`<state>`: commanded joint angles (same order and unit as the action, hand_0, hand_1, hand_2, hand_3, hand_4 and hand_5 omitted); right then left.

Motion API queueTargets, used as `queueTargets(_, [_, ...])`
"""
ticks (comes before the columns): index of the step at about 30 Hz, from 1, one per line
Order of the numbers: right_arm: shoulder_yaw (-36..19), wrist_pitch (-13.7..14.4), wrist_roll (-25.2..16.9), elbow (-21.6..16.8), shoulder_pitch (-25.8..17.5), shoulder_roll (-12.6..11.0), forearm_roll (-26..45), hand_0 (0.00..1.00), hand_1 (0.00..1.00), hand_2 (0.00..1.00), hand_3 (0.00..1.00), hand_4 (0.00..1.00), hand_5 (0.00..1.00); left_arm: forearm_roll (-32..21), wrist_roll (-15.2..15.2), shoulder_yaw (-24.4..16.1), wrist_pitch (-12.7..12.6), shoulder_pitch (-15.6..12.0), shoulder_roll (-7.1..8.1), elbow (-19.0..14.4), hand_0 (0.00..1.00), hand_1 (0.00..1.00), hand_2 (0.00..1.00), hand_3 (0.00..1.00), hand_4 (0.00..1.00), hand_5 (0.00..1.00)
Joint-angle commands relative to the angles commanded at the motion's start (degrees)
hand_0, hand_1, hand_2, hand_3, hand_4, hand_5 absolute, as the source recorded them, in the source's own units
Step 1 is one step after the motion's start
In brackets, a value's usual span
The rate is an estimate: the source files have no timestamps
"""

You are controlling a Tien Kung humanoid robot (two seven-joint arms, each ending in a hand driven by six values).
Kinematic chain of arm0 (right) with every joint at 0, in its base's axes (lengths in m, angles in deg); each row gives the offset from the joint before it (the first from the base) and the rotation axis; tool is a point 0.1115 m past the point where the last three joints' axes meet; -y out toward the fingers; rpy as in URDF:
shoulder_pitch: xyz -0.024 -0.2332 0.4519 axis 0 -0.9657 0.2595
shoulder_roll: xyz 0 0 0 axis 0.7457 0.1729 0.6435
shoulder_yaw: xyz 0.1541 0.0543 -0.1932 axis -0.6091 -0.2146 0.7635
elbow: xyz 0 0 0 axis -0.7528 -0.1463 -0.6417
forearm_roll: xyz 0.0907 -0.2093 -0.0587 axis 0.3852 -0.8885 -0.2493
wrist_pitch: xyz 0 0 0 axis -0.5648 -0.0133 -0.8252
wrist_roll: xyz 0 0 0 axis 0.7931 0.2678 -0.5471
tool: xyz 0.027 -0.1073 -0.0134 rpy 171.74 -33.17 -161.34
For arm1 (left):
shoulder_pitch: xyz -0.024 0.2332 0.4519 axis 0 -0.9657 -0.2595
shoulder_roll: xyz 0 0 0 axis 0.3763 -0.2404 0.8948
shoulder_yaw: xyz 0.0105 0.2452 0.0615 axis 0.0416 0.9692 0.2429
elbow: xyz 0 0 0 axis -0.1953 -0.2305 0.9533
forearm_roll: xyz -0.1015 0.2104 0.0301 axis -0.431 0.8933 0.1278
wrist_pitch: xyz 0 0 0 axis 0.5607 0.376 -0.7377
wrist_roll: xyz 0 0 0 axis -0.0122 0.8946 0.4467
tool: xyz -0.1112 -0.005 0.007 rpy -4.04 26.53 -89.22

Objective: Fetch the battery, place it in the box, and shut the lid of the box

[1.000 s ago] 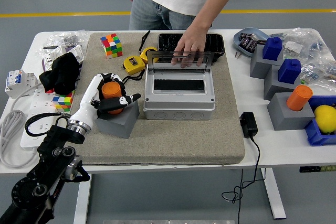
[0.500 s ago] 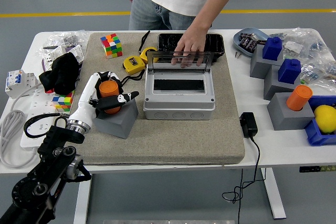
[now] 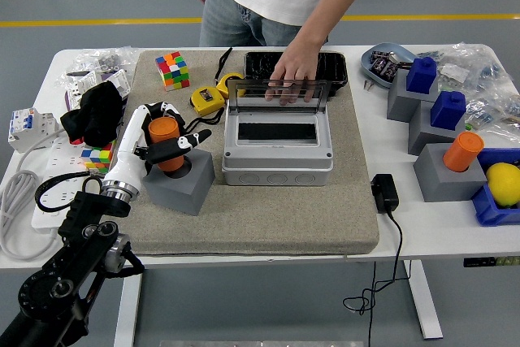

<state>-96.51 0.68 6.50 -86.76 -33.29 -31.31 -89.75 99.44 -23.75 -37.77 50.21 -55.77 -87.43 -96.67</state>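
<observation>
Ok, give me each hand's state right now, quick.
Left hand: shut on the orange battery, lifting it from its grey holder.
Right hand: not in view.

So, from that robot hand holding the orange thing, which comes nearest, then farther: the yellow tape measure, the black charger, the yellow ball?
From the left hand:
1. Yellow tape measure, just beyond it.
2. Black charger, right of the mat.
3. Yellow ball, far right edge.
</observation>
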Motion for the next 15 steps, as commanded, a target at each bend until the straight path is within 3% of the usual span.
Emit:
queueTargets(9, [0.65, 0.09, -0.04, 0.00, 0.09, -0.10, 0.40, 0.898, 0.859, 0.806, 0.804, 0.998, 0.998, 0.90, 0.47, 1.09, -0.15, 1.85, 0.00, -2.48, 0.024, 0.020, 0.059, 0.070, 0.998, 0.079])
queueTargets(12, [0.56, 0.11, 0.07, 0.00, 0.10, -0.14, 0.22, 0.898, 0.859, 0.806, 0.804, 0.998, 0.998, 4.11, 0.24, 2.54, -0.89, 3.54, 0.00, -3.97, 0.024, 0.020, 0.059, 0.070, 0.998, 0.079])
queueTargets(13, [0.57, 0.13, 0.08, 0.00, 0.10, -0.16, 0.21, 0.898, 0.859, 0.805, 0.804, 0.998, 0.998, 5.64, 0.07, 3.24, -1.58, 4.13, 0.05, -4.62, 0.020, 0.002, 0.043, 0.045, 0.998, 0.144])
queueTargets(15, [0.63, 0.16, 0.07, 0.00, 0.10, -0.19, 0.25, 0.898, 0.859, 0.805, 0.804, 0.998, 0.998, 8.37, -0.37, 4.18, -2.71, 4.75, 0.25, -5.41, 0.020, 0.002, 0.043, 0.045, 0.998, 0.144])
